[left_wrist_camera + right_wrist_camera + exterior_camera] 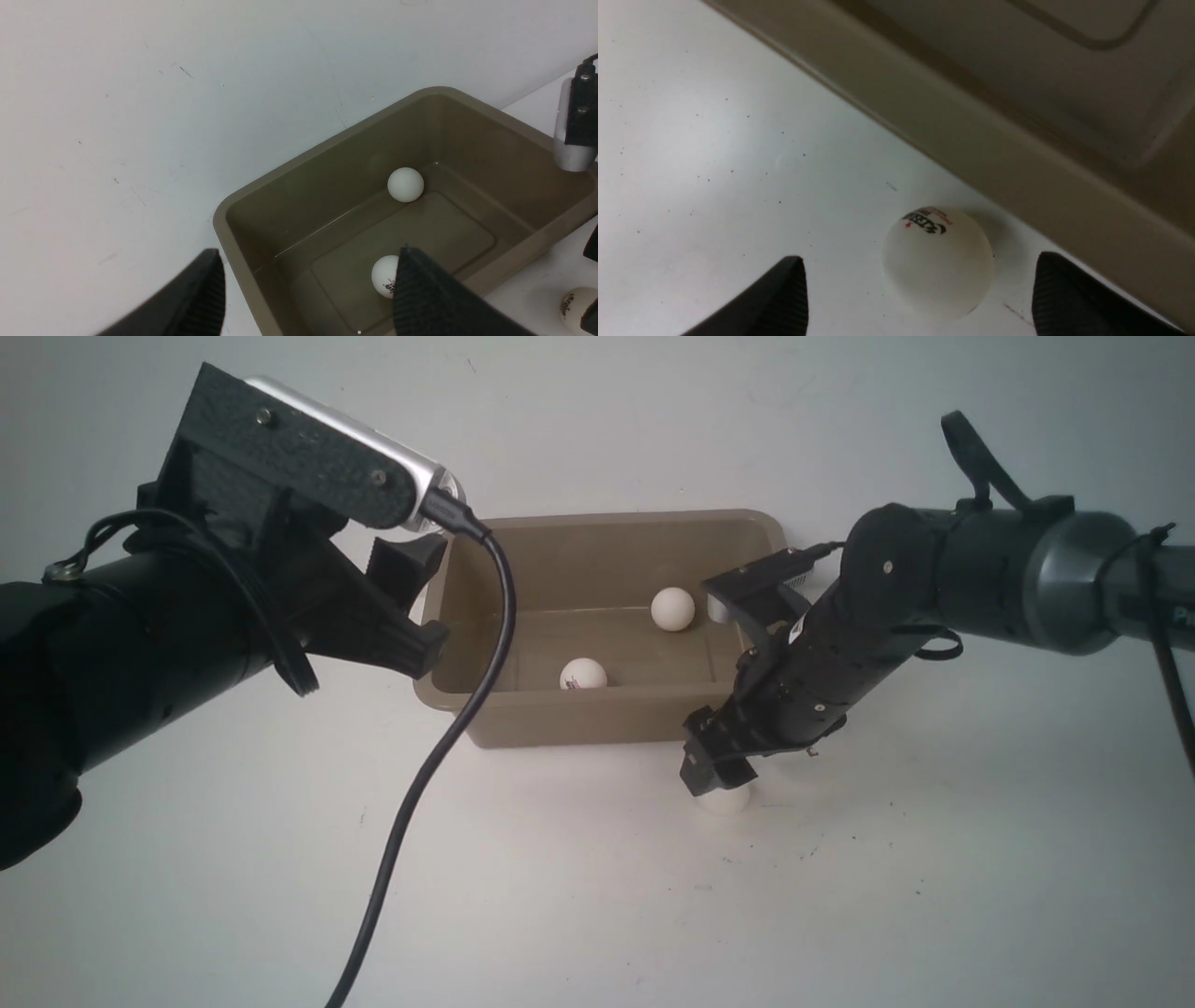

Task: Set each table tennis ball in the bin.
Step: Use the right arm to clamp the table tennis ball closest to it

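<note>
The tan-brown bin [607, 519] stands mid-table with two table tennis balls inside, one toward the back right [672, 609] and one near the front wall [583, 674]. A third ball [728, 801] lies on the table just outside the bin's front right corner. My right gripper [714, 786] is lowered over it, open. In the right wrist view the ball [938, 259] sits between the gripper's [919, 256] spread fingers, touching neither, next to the bin's wall [994, 130]. My left gripper [309, 252] hangs open and empty over the bin's left end [224, 210].
A black cable [439, 756] hangs from the left wrist camera across the bin's front wall and down over the table. The right wrist camera [572, 135] sits over the bin's right rim. The white table carries small dark specks.
</note>
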Controlling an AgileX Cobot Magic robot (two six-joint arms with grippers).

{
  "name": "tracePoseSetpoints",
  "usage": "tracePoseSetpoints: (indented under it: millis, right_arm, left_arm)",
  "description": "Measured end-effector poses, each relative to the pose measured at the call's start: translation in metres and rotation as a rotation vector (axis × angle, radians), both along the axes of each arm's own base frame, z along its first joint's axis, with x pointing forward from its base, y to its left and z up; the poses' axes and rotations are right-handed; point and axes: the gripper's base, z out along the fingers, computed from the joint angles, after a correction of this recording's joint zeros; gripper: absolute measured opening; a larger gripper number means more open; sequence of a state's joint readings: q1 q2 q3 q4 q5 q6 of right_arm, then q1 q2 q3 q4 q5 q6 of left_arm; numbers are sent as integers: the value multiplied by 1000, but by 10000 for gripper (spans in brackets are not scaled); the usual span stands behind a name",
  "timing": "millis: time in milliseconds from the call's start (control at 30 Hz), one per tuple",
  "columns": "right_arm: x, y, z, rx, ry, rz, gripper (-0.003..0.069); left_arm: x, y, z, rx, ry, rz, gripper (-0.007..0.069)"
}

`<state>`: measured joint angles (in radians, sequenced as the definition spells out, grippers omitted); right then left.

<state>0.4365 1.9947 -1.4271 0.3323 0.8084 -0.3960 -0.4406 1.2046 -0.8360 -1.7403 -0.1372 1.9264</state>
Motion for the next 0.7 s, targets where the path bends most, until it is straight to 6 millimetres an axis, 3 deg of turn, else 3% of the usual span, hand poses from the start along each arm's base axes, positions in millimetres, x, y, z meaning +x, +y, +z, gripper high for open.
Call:
tracePoseSetpoints:
  millis: [467,667,700]
  right_arm:
    - [4,4,-29,-20,46,-12,579]
    - [6,4,-29,-16,30,-17,476]
    - [6,4,-29,-16,30,-17,416]
  left_arm:
    - [0,0,0,0,0,0,436]
    - [0,0,0,0,0,0,436]
    - [0,0,0,0,0,0,436]
